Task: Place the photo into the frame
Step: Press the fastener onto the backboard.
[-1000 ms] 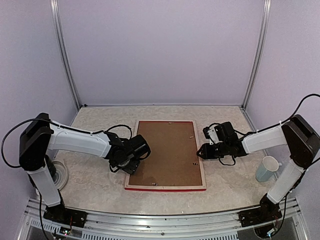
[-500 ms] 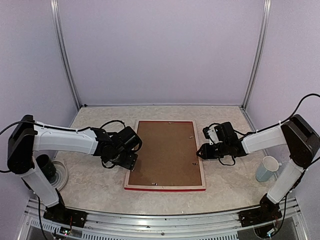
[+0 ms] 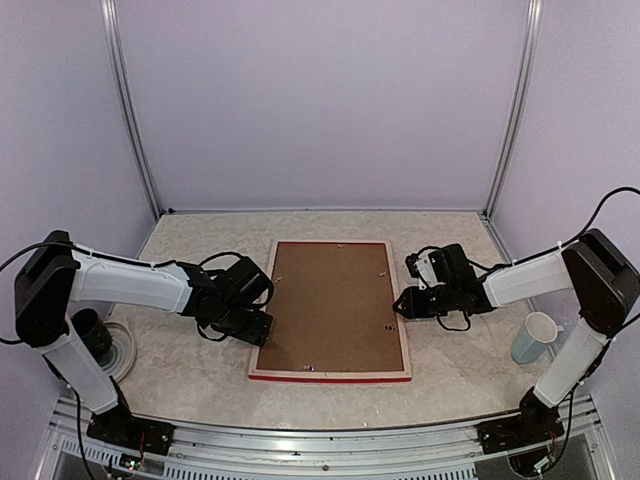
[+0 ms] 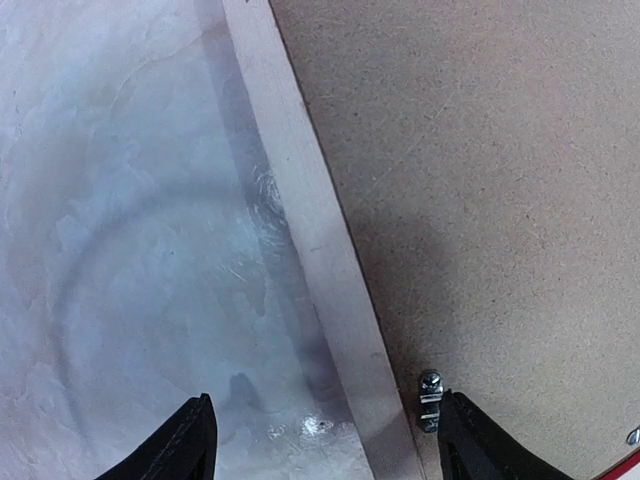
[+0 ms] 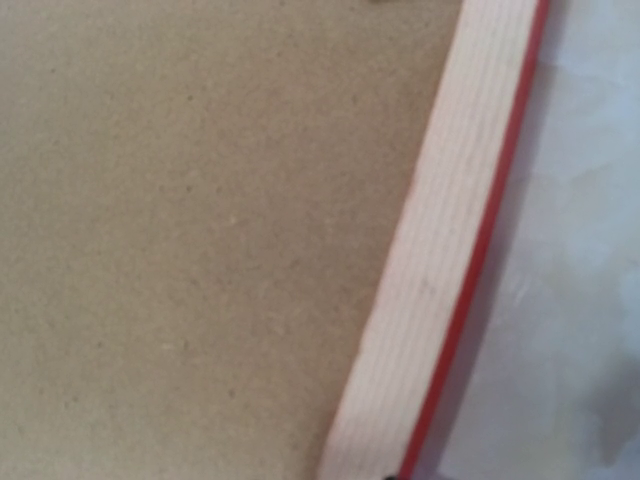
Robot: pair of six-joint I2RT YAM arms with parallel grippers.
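Observation:
The frame (image 3: pixel 404 335) lies face down at the table's middle, with pale wood rails and a red lip. The brown backing board (image 3: pixel 330 305) fills it. The photo is hidden. My left gripper (image 3: pixel 262 335) is open at the frame's left rail near its front corner. In the left wrist view the gripper (image 4: pixel 325 425) straddles the rail (image 4: pixel 300 200), with one finger beside a small metal tab (image 4: pixel 430 398) on the board (image 4: pixel 480 150). My right gripper (image 3: pixel 400 302) is at the right rail (image 5: pixel 440 250). Only a dark tip (image 5: pixel 388 477) shows, with the rail between the fingers.
A pale mug (image 3: pixel 533 337) stands at the right near my right arm. A dark cup (image 3: pixel 90 335) sits on a white round dish (image 3: pixel 122 350) at the left, beside my left arm's base. Grey walls and metal posts close off the back.
My left arm has turned its gripper a little, at about the same spot on the frame's left rail. The right arm and the frame have not moved.

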